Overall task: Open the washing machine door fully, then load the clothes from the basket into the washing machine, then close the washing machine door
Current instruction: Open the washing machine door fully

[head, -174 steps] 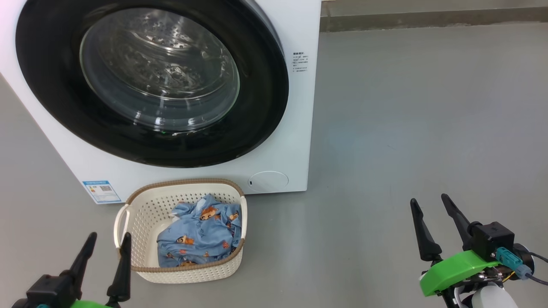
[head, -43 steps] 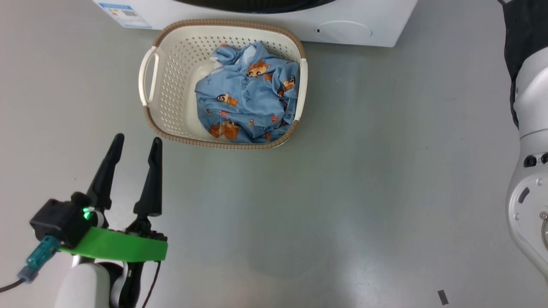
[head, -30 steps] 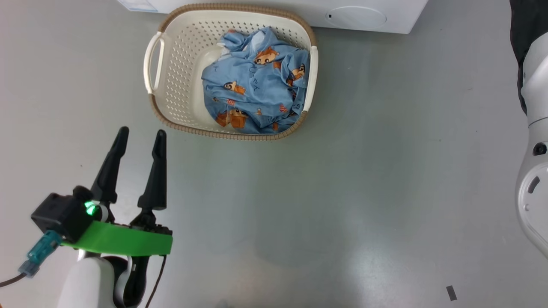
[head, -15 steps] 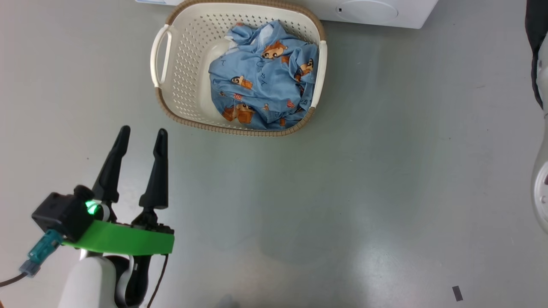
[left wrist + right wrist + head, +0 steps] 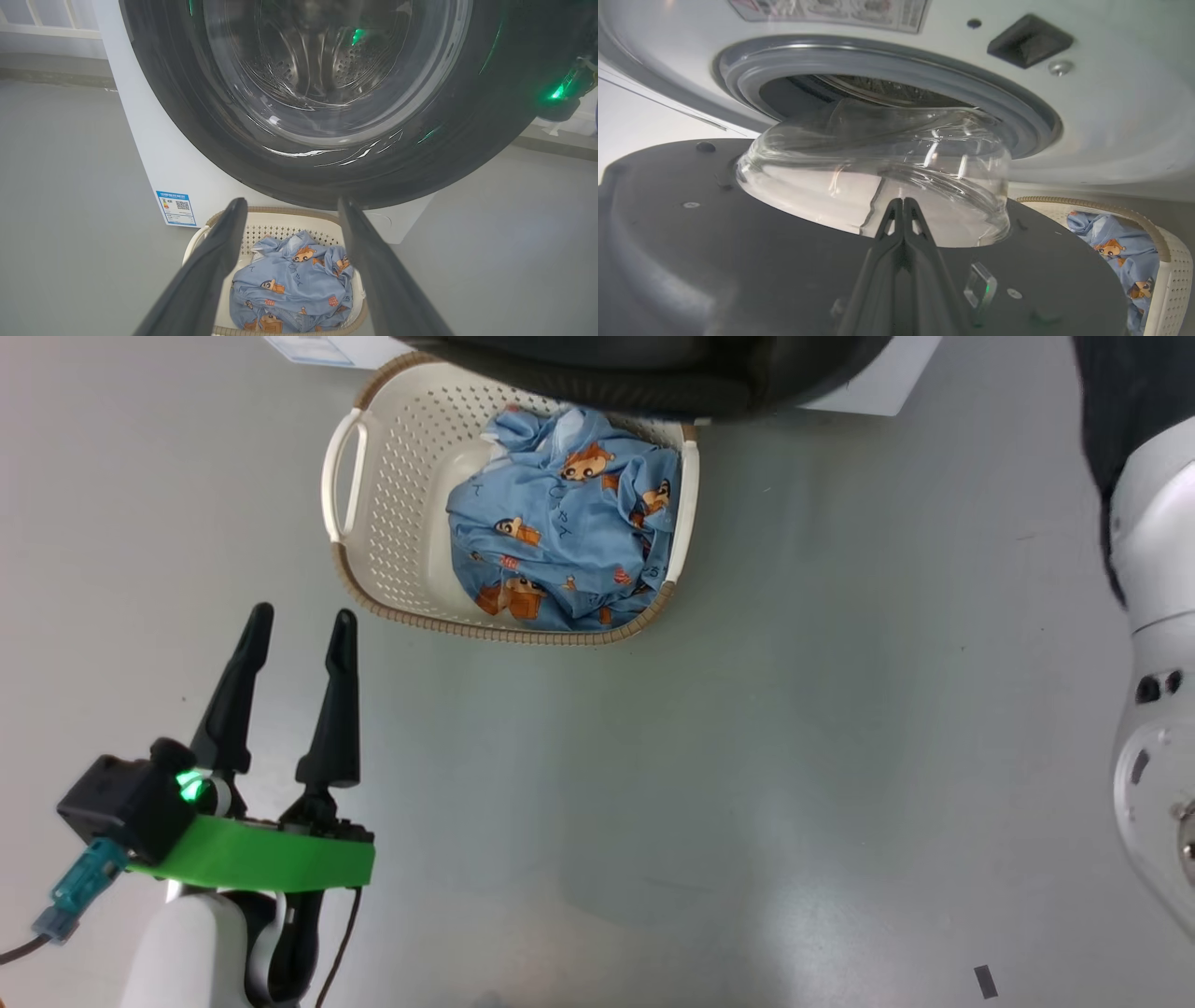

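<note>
washing machine door ajar, black-rimmed, clear-centred

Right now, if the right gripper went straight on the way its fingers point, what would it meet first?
Most likely the clear glass bowl of the washing machine door. The shut right gripper lies over the door's dark inner face, with its tips at the bowl's base. Whether they touch it I cannot tell.
</note>
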Controlling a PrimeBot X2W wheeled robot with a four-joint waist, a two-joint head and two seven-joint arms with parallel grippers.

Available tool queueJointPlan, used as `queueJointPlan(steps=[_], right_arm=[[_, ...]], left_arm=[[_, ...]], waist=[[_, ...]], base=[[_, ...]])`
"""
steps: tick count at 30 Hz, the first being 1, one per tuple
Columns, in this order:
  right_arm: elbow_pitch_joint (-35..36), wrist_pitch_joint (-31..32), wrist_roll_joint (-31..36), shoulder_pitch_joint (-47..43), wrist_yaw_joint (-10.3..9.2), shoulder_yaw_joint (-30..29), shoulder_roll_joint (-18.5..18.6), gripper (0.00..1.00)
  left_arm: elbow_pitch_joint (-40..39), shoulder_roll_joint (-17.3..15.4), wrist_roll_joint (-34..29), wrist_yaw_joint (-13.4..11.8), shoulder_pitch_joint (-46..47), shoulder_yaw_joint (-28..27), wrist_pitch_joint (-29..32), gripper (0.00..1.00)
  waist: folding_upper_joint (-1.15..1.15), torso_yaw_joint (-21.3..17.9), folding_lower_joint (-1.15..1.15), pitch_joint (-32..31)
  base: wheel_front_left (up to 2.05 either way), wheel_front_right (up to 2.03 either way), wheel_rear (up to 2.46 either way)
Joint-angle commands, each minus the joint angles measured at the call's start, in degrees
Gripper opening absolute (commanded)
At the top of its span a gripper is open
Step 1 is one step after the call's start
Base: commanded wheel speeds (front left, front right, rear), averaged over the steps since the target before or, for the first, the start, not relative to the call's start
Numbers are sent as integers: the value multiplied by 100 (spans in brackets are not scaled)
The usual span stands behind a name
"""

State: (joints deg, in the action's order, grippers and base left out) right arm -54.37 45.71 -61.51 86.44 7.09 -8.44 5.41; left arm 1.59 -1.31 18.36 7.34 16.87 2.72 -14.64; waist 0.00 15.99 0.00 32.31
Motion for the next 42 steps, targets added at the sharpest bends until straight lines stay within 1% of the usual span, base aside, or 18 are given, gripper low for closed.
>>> queueJointPlan(steps=[1, 10, 17, 21, 24, 32, 42], right_arm=[[202, 193, -129, -119, 40, 142, -253, 0], [393, 823, -672, -573, 40, 484, -253, 0], [121, 1689, -1321, -852, 40, 799, -253, 0], [-38, 2184, -1802, -967, 40, 1158, -253, 0], [-18, 2370, -2133, -1093, 40, 1540, -253, 0], [431, 2195, -2929, -1624, 40, 2629, -253, 0], [969, 1516, -4236, -2042, 40, 4083, -253, 0]], left_arm=[[-187, -157, -58, 14, 23, -219, -36, 100], [-251, -157, -95, 14, -1, -263, -36, 100], [-270, -157, -132, 14, -72, -248, -36, 100], [-290, -157, -157, 14, -117, -238, -36, 100], [-311, -157, -180, 14, -138, -234, -36, 100], [-335, -157, -217, 14, -157, -234, -36, 100], [-313, -156, -227, 14, -200, -188, -36, 100]], waist=[[0, -10, 0, -24], [0, -24, 0, -148], [0, -23, 0, -348], [0, -16, 0, -451], [0, -8, 0, -515], [0, 36, 0, -648], [0, 83, 0, -795]], base=[[0, 0, 0], [0, 0, 0], [0, 0, 0], [0, 0, 0], [0, 0, 0], [0, 0, 0], [0, 0, 0]])
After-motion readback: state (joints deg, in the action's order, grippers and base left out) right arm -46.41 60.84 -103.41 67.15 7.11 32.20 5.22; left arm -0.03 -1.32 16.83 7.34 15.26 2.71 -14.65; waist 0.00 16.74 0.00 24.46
